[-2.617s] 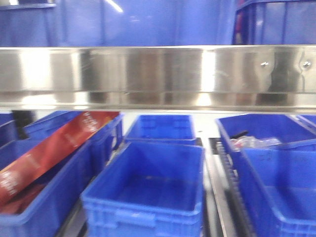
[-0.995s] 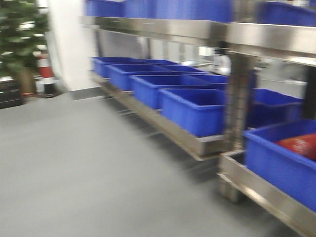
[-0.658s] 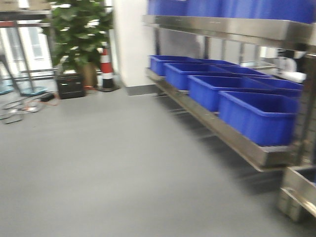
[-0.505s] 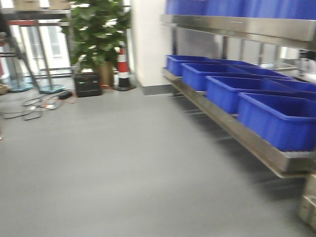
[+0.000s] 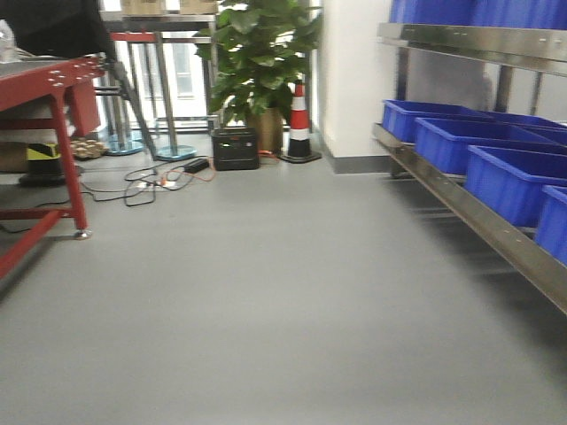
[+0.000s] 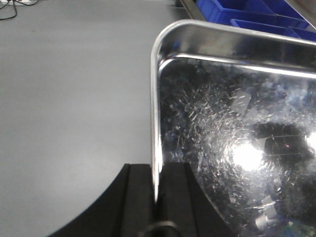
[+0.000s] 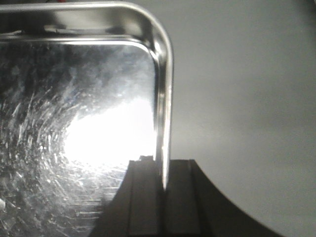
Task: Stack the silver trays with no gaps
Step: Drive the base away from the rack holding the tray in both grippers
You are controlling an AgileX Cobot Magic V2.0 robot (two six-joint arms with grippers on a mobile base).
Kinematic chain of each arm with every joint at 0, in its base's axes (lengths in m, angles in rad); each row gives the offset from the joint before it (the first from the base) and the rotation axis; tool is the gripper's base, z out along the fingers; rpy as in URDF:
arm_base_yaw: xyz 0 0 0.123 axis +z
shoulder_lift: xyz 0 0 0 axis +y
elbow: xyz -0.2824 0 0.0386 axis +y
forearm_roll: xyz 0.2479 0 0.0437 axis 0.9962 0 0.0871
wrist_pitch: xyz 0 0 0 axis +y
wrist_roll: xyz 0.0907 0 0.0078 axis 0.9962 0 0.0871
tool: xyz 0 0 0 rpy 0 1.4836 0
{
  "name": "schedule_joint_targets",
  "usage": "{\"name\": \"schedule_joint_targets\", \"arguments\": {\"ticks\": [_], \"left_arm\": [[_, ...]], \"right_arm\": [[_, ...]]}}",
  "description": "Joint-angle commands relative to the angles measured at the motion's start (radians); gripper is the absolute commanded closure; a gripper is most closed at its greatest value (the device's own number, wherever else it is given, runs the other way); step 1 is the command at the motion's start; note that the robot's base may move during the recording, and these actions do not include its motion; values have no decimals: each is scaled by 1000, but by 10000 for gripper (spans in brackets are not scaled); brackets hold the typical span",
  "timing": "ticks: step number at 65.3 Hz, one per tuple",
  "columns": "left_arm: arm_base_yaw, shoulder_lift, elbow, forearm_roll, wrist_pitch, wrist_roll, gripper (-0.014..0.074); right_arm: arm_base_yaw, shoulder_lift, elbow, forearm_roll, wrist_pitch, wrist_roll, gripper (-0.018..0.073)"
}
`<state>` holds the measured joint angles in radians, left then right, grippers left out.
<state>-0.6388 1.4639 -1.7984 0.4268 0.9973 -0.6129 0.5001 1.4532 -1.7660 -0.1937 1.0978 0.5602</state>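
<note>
- Exterior front-facing: grey floor, red-framed surface at left, potted plant beside traffic cone.
- blue bins line the steel shelf; contents unseen.
- Wrist views: left end effector and right end effector each clench a silver tray rim, above the floor.

Front: aimed level across the floor, blue bins at right.
Left wrist: held close above left gripper and silver tray.
Right wrist: held likewise above right gripper.
Shared: floor, seen throughout.

No legible text anywhere.
</note>
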Motion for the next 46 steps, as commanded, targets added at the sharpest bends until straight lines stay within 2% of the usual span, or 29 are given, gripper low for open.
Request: {"name": "schedule_joint_targets", "arguments": {"ticks": [1,46], "left_arm": [[-13,-13,-10,-12,-58,-1,613],[-13,-13,-10,-12,-58,-1,613]], "right_arm": [[2,-8,-9,5,-37,-13,627],[2,-8,-9,5,-37,-13,627]]}}
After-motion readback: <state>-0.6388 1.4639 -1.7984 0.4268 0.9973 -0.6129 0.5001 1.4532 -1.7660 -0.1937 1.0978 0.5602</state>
